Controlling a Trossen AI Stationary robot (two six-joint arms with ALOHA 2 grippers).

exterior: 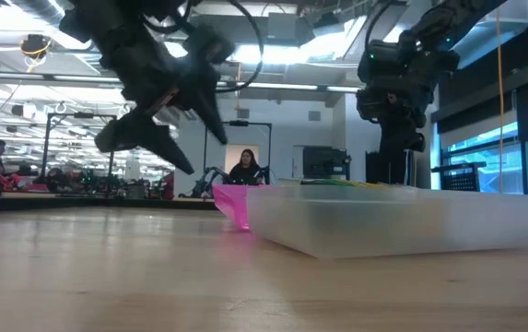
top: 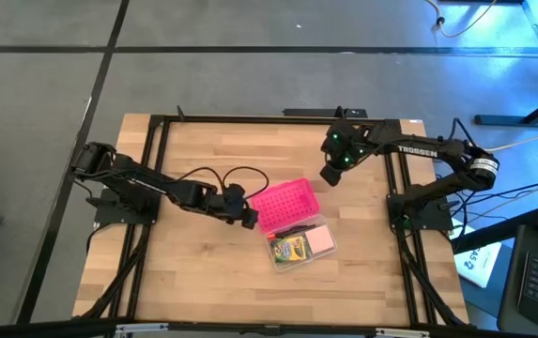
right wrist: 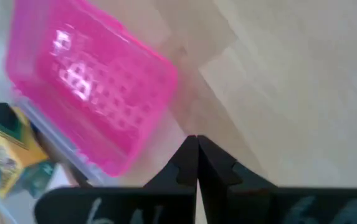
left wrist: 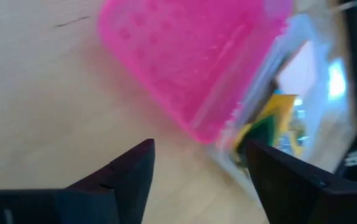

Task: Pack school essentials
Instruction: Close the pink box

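Observation:
A clear rectangular case (top: 299,246) lies mid-table with its pink perforated lid (top: 287,203) swung open toward the far-left. Inside it I see the green-yellow crayon box (top: 290,250) and the pink sticky-note pad (top: 321,241). The scissors, eraser and pencils are not visible. My left gripper (top: 248,218) hovers open just left of the lid's edge (left wrist: 190,56), above the table, touching nothing. My right gripper (top: 329,176) hangs shut (right wrist: 197,146) above the table, far-right of the case. In the low view the case (exterior: 402,226) rests flat on its base.
Bare wood lies on all sides of the case, widest on the left. Black frame rails (top: 156,160) run along the table's left, right and far sides. A person (exterior: 245,168) sits in the room well beyond the table.

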